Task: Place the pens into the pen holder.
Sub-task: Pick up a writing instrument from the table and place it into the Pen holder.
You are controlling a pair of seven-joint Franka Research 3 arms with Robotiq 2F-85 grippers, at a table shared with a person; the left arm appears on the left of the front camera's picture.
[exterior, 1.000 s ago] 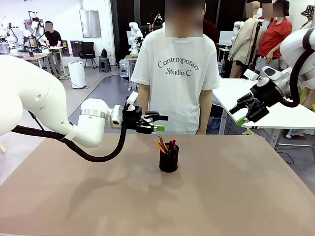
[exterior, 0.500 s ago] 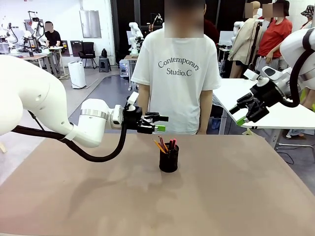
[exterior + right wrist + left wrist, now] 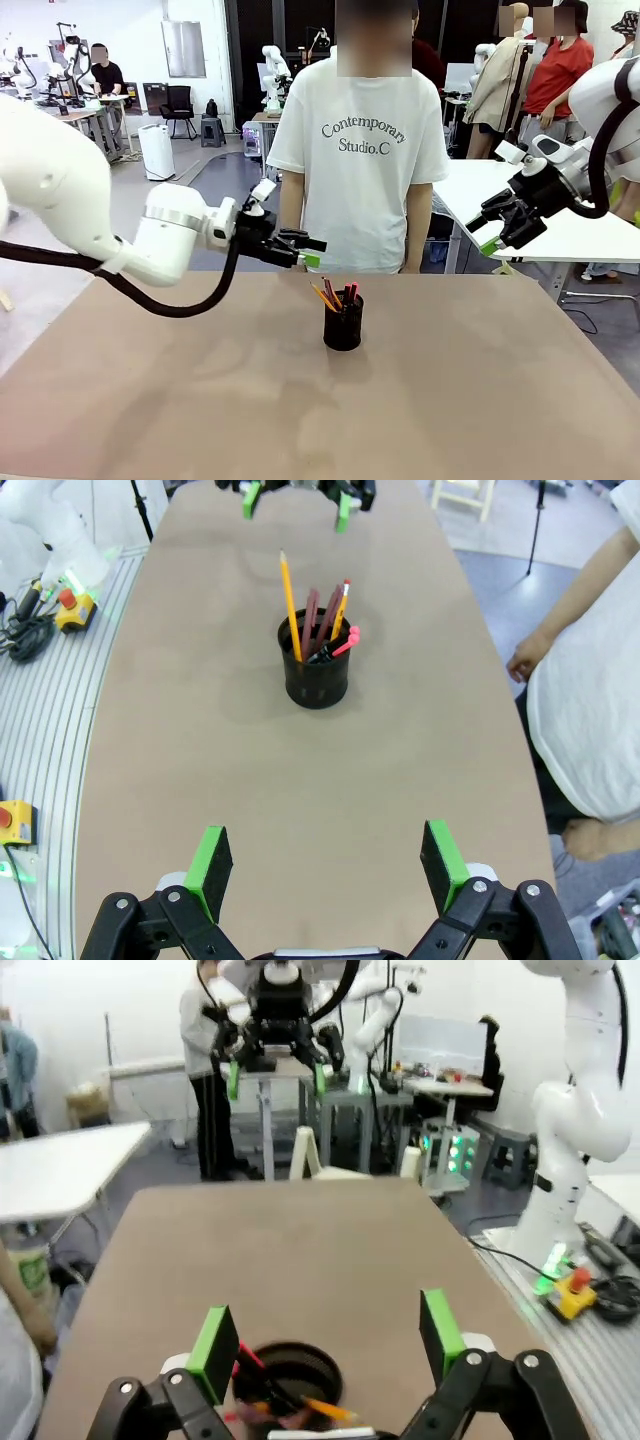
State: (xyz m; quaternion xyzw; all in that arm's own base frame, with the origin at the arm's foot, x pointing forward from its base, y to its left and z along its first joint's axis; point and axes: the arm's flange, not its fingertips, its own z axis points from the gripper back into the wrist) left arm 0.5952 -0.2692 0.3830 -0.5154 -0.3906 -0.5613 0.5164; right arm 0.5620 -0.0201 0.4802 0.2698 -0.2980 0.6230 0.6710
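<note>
The pen holder (image 3: pixel 343 326), a small black mesh cup, stands upright on the brown table just past its middle. Several pens (image 3: pixel 335 294) stick out of its top: a yellow pencil (image 3: pixel 290 598), dull red pens (image 3: pixel 316 616) and a pink-capped one (image 3: pixel 347 638). My left gripper (image 3: pixel 315 252) hovers open and empty, up and to the left of the cup; from its wrist the cup (image 3: pixel 290 1375) lies just below the green pads (image 3: pixel 214 1351). My right gripper (image 3: pixel 481 234) hangs open and empty, high off the table's right side.
A person in a white T-shirt (image 3: pixel 360 150) stands at the far edge, directly behind the cup, with a hand (image 3: pixel 522 663) near the table side. A white table (image 3: pixel 560 215) sits behind my right gripper. Bare brown tabletop (image 3: pixel 300 410) surrounds the cup.
My left arm has drawn back to the left, carrying its open gripper a little away from the cup. The right arm, cup and pens have not moved.
</note>
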